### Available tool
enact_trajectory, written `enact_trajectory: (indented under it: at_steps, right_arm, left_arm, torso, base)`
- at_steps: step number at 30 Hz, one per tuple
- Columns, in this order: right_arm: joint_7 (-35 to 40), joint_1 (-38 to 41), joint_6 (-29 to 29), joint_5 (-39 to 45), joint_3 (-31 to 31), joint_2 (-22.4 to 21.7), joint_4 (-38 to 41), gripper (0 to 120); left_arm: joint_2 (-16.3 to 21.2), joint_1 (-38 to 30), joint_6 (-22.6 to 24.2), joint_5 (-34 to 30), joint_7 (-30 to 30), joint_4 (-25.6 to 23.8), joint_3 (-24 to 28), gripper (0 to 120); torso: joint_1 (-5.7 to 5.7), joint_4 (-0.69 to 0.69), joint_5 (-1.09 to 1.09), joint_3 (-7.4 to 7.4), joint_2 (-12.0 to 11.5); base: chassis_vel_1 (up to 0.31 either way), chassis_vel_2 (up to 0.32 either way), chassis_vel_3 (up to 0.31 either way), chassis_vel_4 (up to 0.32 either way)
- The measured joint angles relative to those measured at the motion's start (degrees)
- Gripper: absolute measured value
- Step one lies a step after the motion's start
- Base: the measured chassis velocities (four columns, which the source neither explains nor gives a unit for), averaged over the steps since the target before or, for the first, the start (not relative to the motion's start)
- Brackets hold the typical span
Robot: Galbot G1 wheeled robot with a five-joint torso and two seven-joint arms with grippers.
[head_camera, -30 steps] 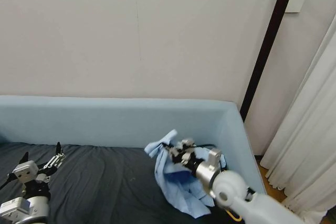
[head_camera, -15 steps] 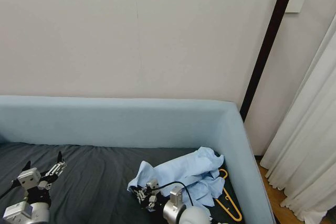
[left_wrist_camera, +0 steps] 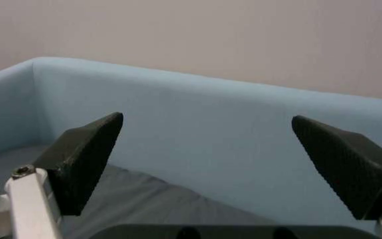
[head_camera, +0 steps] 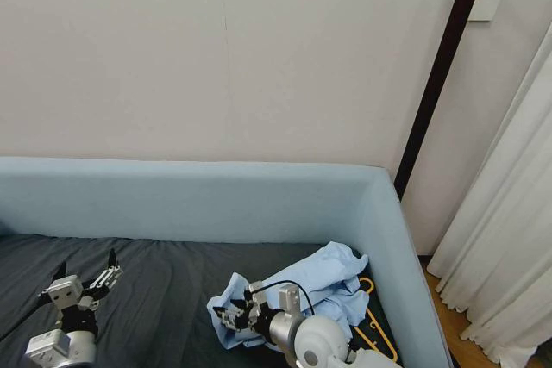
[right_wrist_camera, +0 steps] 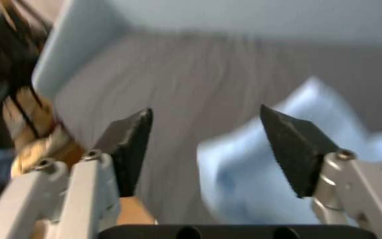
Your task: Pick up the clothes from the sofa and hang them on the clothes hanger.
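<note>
Garment: the light blue garment (head_camera: 326, 275) lies crumpled on the dark grey seat (head_camera: 164, 295) at the right end of the pale blue sofa (head_camera: 190, 200), bunched close to the right side wall.
Hanger: a yellow hanger (head_camera: 378, 339) lies flat on the seat just beside the garment's right edge, between the cloth and the sofa's side wall. Part of it seems tucked under the fabric.
Right gripper: the right gripper (head_camera: 233, 316) sits low at the garment's left end. Its jaws are spread wide and clamp nothing. In the right wrist view, blue fabric lies ahead on one jaw's side and bare grey seat on the other's.
Reason for that pose: the spread jaws straddle the cloth's loose edge, probably because the gripper has just let go of the cloth there.
Left gripper: the left gripper (head_camera: 84, 265) hangs over the left part of the seat, well apart from the garment. Its jaws are wide, empty and aimed at the sofa's backrest, so it looks parked.
Step in hand: most likely letting go, since the garment was held up and has just been laid down.
Risk: the cloth is thin and the seat soft, so closing the jaws could catch a single layer or the seat cover. The hanger could also drag along with the fabric.
Dark post: a dark post (head_camera: 435, 84) stands right of the sofa beside a white curtain (head_camera: 509, 247). Whether it belongs to a clothes rack cannot be told.
</note>
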Motion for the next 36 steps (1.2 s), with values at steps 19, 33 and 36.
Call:
enact_trajectory:
  at_steps: [19, 33, 36]
  right_arm:
    - [-12.6, -6.7, 2.6, -42.1, 6.5, -13.0, -7.0, 100]
    - [-14.5, -9.5, 23.8, -79.0, 9.3, -8.9, -22.4, 100]
    - [-13.5, -8.9, 25.1, -83.2, 9.6, -7.9, -24.1, 100]
  left_arm:
    - [0.4, -1.0, -2.3, 1.3, 1.4, 3.7, 2.1, 100]
    - [0.5, -0.3, -2.1, 1.4, 1.3, 1.7, 2.0, 100]
    - [0.4, 0.0, -2.1, 1.4, 1.3, 1.3, 1.7, 100]
  torso:
    - [0.01, -0.01, 0.01, 0.00, 0.0]
    - [0.01, 0.01, 0.00, 0.00, 0.0]
    - [0.01, 0.00, 0.00, 0.00, 0.0]
  base:
    - [0.000, 0.000, 0.000, 0.000]
    - [0.000, 0.000, 0.000, 0.000]
    - [0.000, 0.000, 0.000, 0.000]
